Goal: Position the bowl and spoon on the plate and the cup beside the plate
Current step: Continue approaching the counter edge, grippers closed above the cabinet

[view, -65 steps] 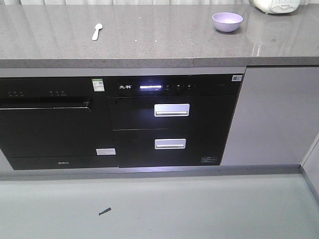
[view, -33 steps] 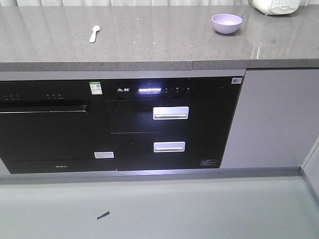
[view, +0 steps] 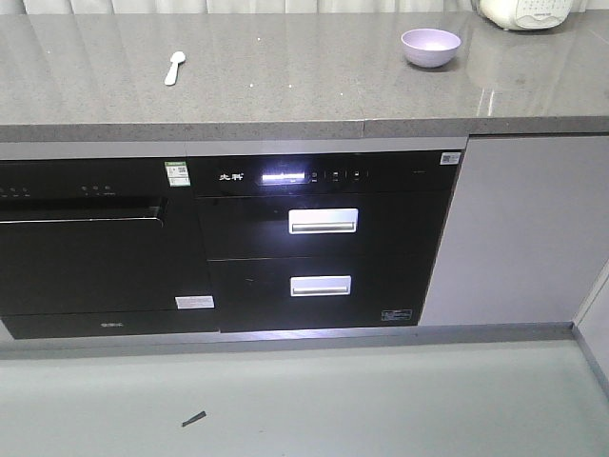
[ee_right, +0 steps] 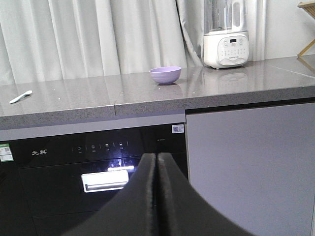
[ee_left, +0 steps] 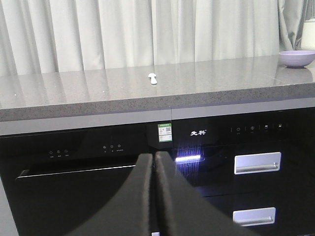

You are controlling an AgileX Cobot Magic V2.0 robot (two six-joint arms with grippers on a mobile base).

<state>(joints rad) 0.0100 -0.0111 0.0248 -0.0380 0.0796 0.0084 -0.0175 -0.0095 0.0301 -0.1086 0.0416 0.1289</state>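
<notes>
The front view is cutting off a white appliance (view: 526,11) at the top right corner, so only its base is showing there. The right wrist view is showing more of it: a white base with buttons under a clear jug (ee_right: 225,34), though its top is running out of frame. A wooden piece (ee_right: 307,5) is poking in at that view's right edge, too cropped to identify. On the floor (view: 381,400) a small dark scrap (view: 194,418) is lying, too small to make out.

The bowl (view: 431,47) is sitting upright on the grey tabletop (view: 285,95), towards the right and near the white appliance. Its inside is showing only smooth lavender from above. From the wrist views, only its rim and wall are showing.

The spoon (view: 174,68) is lying flat on the same tabletop, well apart from the bowl on the left side, above the black cabinet fronts. Under the tabletop, a black unit with two silver-handled drawers (view: 324,221) is glowing at its display (view: 284,176).

The left gripper (ee_left: 153,157) is hanging in front of the cabinets below the tabletop edge, its fingers (ee_left: 138,196) pressing together and holding nothing. The right gripper (ee_right: 156,156) is doing likewise, fingers (ee_right: 172,196) together and not holding anything. Pale curtains (ee_left: 123,34) are hanging behind the tabletop.
</notes>
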